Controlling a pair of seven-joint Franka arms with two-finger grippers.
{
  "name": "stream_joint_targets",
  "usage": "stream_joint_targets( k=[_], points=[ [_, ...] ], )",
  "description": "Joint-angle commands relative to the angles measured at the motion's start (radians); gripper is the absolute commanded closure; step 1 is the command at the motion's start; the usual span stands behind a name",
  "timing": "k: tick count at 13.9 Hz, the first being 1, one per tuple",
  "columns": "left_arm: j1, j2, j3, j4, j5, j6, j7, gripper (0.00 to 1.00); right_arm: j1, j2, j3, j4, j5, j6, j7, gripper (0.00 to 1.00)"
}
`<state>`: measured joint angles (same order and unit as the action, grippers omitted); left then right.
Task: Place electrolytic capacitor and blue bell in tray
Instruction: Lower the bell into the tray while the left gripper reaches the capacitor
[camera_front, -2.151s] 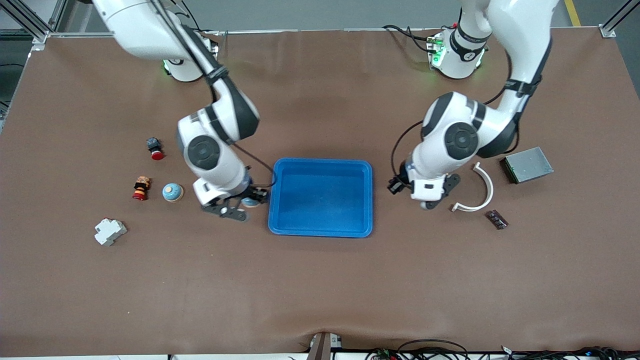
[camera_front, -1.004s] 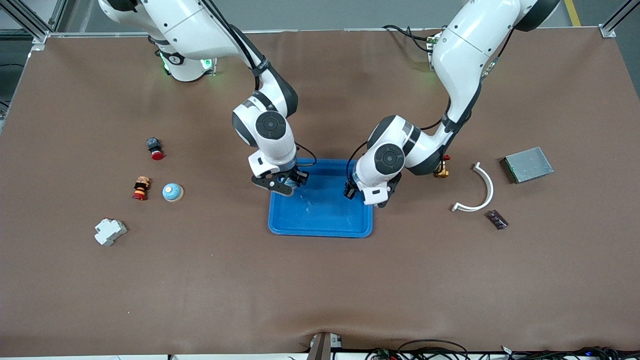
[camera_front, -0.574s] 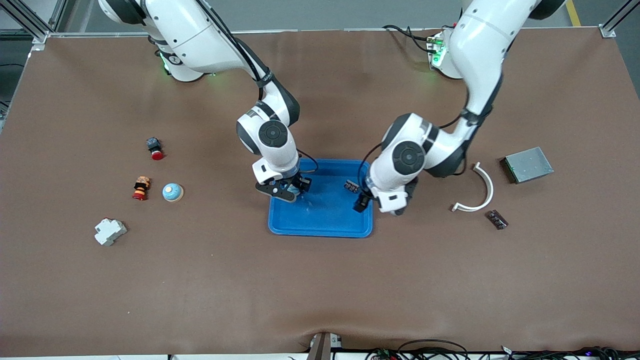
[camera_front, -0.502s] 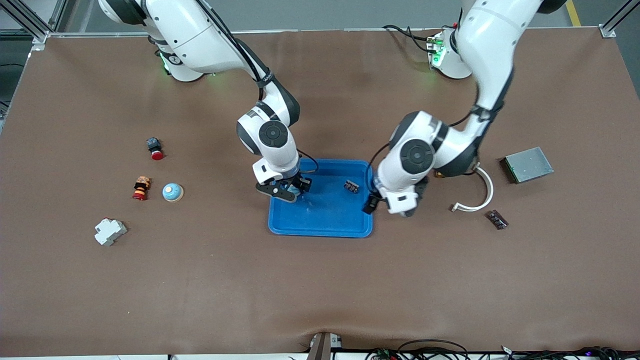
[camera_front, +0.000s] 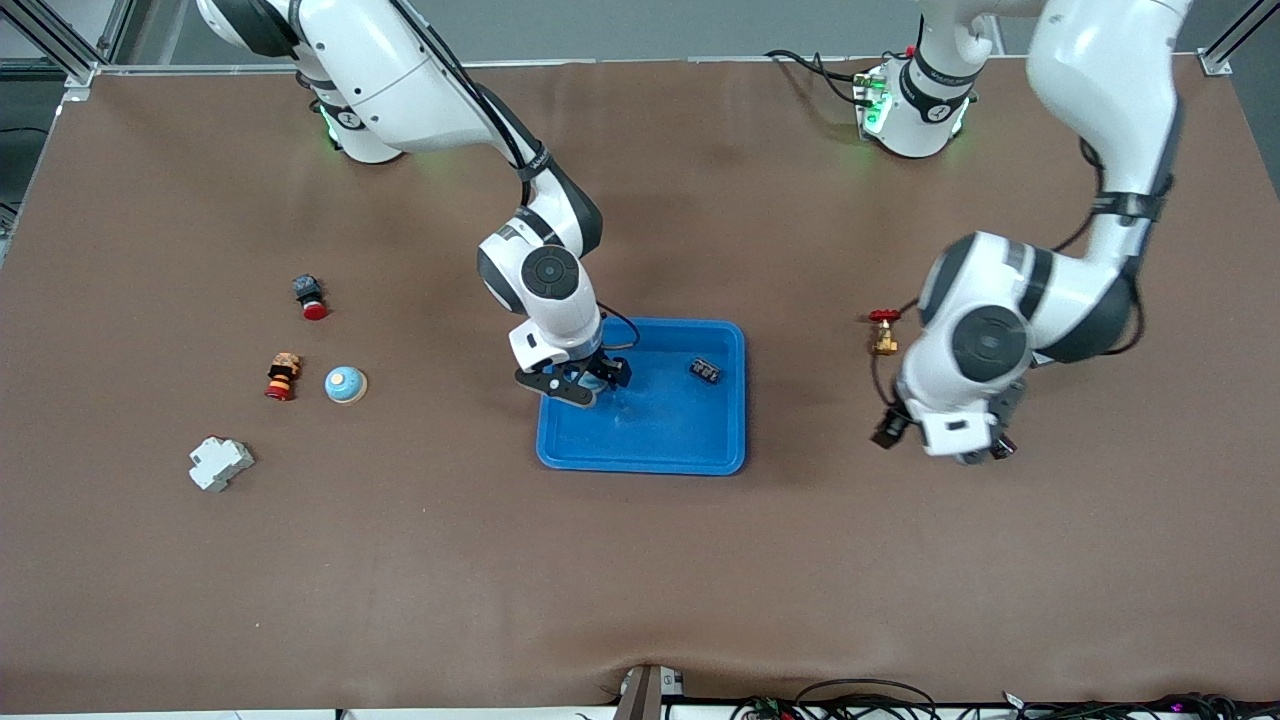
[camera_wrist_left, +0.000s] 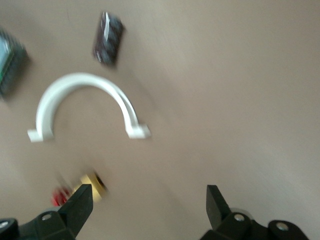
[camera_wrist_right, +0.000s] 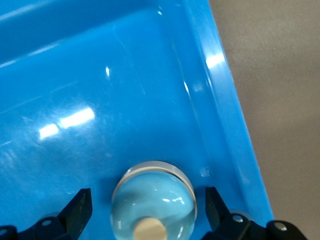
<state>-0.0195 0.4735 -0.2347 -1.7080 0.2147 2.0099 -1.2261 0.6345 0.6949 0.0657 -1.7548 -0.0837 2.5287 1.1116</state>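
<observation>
The blue tray lies mid-table. A small dark electrolytic capacitor lies in it, toward the left arm's end. My right gripper is low in the tray's corner toward the right arm's end. In the right wrist view it is open. A light-blue bell sits on the tray floor between the fingers, with a gap on each side. My left gripper is open and empty over bare table near the left arm's end.
A second blue bell, a red-and-orange stacked piece, a red-capped button and a white block lie toward the right arm's end. A brass valve, a white arc and a dark part lie near my left gripper.
My left gripper has swung away from the tray toward the left arm's end, leaving the capacitor in the tray. My right gripper has come down into the tray corner.
</observation>
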Motion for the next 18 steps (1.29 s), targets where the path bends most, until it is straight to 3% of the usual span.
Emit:
stream_joint_targets(
  k=[1, 4, 7, 9, 12, 15, 17, 18],
  points=[
    [0.104, 0.019, -0.009, -0.013, 0.017, 0.018, 0.173, 0.0, 0.017, 0.003, -0.004, 0.063, -0.025, -0.084, 0.028, 0.0],
    [0.208, 0.065, -0.009, -0.012, 0.023, 0.046, 0.308, 0.0, 0.037, 0.005, -0.004, 0.213, -0.022, -0.331, 0.021, 0.0],
    [0.277, 0.111, -0.011, -0.013, 0.022, 0.102, 0.402, 0.0, 0.016, 0.003, -0.004, 0.273, -0.022, -0.41, -0.062, 0.0],
    [0.303, 0.137, -0.015, -0.007, 0.015, 0.131, 0.405, 0.0, -0.033, -0.006, -0.009, 0.27, -0.039, -0.447, -0.271, 0.0],
    [0.291, 0.183, -0.015, 0.002, 0.014, 0.194, 0.405, 0.0, -0.212, -0.066, -0.01, 0.221, -0.037, -0.476, -0.583, 0.0],
    [0.296, 0.205, -0.015, -0.005, 0.02, 0.239, 0.408, 0.1, -0.381, -0.123, -0.01, 0.167, -0.037, -0.455, -0.819, 0.0],
    [0.299, 0.201, -0.015, -0.015, 0.017, 0.237, 0.421, 0.22, -0.449, -0.173, -0.01, 0.067, -0.037, -0.401, -0.964, 0.0],
    [0.302, 0.201, -0.015, -0.016, 0.017, 0.234, 0.44, 0.31, -0.475, -0.22, -0.01, -0.043, -0.039, -0.315, -0.98, 0.0]
  ],
)
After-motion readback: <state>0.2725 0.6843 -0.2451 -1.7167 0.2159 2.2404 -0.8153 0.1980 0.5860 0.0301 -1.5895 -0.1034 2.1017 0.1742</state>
